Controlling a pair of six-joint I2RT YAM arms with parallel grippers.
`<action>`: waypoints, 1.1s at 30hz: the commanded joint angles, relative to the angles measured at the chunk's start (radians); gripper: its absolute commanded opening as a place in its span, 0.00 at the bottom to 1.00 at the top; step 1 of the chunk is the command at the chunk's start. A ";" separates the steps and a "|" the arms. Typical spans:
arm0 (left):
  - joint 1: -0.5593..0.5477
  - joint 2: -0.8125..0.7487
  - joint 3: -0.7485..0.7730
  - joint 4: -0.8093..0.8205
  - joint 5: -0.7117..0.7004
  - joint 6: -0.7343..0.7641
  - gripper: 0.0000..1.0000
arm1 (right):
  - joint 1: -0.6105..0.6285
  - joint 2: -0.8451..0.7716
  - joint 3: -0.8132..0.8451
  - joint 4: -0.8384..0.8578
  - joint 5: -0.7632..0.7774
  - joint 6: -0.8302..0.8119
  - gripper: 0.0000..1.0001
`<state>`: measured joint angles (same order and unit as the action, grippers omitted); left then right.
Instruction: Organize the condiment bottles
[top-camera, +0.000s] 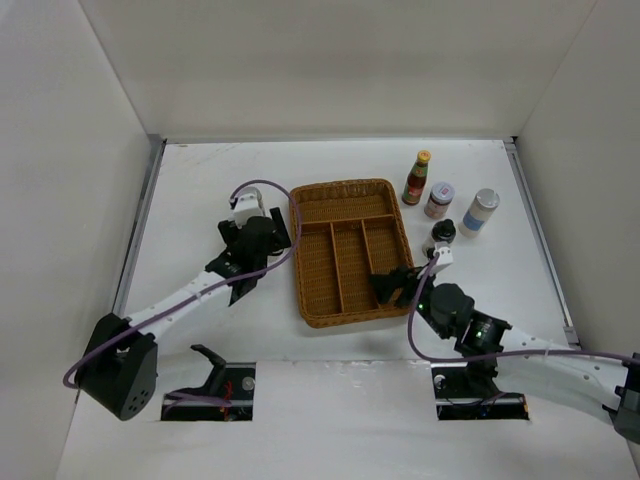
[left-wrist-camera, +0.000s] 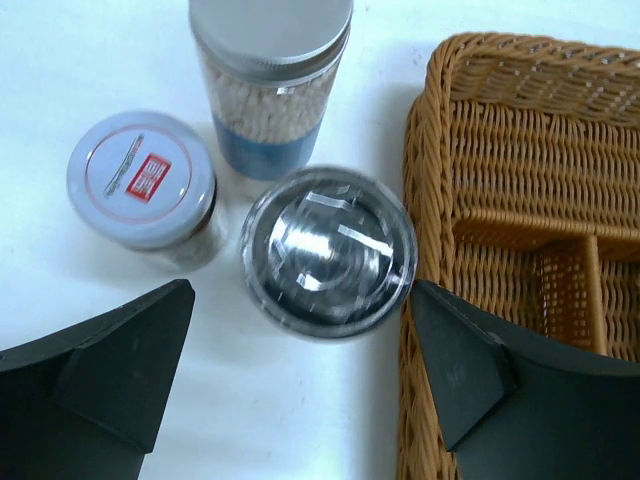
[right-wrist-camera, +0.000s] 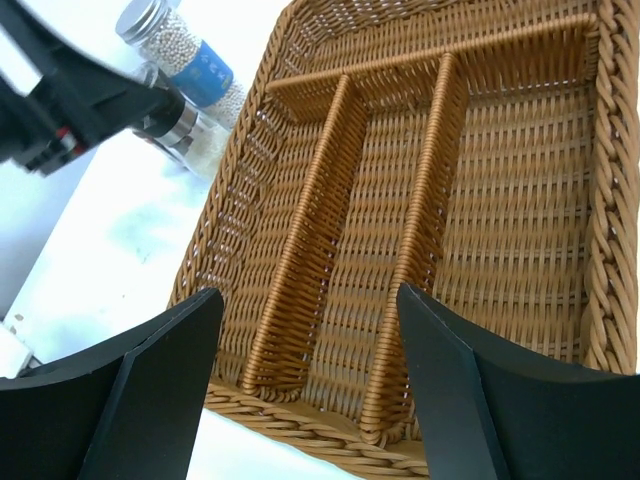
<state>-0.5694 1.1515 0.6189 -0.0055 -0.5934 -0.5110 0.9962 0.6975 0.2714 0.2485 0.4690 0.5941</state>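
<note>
Left of the wicker tray (top-camera: 345, 320), the left gripper (left-wrist-camera: 300, 375) is hovering with its jaws apart, pointing at a shiny-lidded jar (left-wrist-camera: 328, 250), probably lining up a grasp. A red-stamped jar (left-wrist-camera: 140, 178) and a blue-labelled jar (left-wrist-camera: 268, 90) are standing just beside it. Over the tray's near edge, the right gripper (right-wrist-camera: 310, 400) is hanging spread wide, holding nothing. Right of the tray, the sauce bottle (top-camera: 416, 180), a red-labelled jar (top-camera: 438, 200), a black-capped bottle (top-camera: 444, 232) and the far-right jar (top-camera: 481, 211) are standing, none in a compartment yet.

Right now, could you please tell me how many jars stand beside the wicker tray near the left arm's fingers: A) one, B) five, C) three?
C: the left wrist view shows a red-stickered jar, a blue-labelled jar and a shiny-lidded jar standing on the table just outside the wicker tray.
</note>
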 joint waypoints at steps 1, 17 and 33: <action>0.015 0.048 0.073 0.128 -0.003 0.034 0.90 | -0.005 0.014 0.005 0.066 -0.018 -0.013 0.77; -0.078 -0.016 0.117 0.170 -0.081 0.114 0.34 | -0.017 -0.004 -0.009 0.075 -0.016 -0.014 0.77; -0.136 0.301 0.476 0.404 -0.042 0.238 0.32 | -0.031 -0.004 -0.008 0.058 -0.003 -0.014 0.22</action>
<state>-0.7345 1.3838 1.0058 0.2687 -0.6914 -0.2928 0.9775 0.7074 0.2642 0.2626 0.4587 0.5823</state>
